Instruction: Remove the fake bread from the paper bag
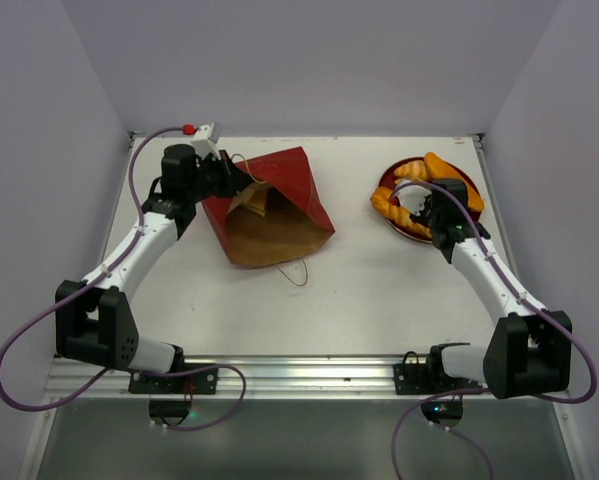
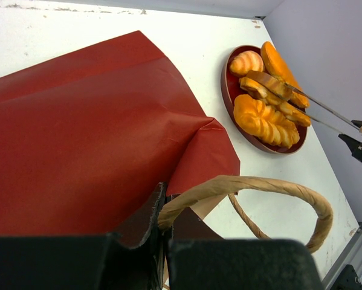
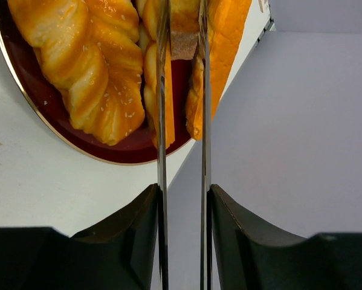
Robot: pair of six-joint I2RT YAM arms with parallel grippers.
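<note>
The red paper bag (image 1: 279,205) lies on its side at the left, its brown inside facing the near edge. No bread shows in its mouth. My left gripper (image 1: 241,183) is shut on the bag's rim beside a looped handle (image 2: 259,184); the bag (image 2: 78,133) fills much of the left wrist view. Several pieces of fake bread (image 1: 439,170) lie on a dark-red plate (image 1: 391,222) at the right. My right gripper (image 1: 416,205) has long thin metal fingers (image 3: 162,90) around a bread slice (image 3: 184,30) over the plate (image 3: 48,127).
A braided loaf (image 2: 265,118), a croissant (image 2: 247,61) and a long loaf (image 2: 280,63) crowd the plate (image 2: 226,84). The bag's second handle (image 1: 297,272) lies on the white table towards the near edge. Walls stand close on the left, back and right.
</note>
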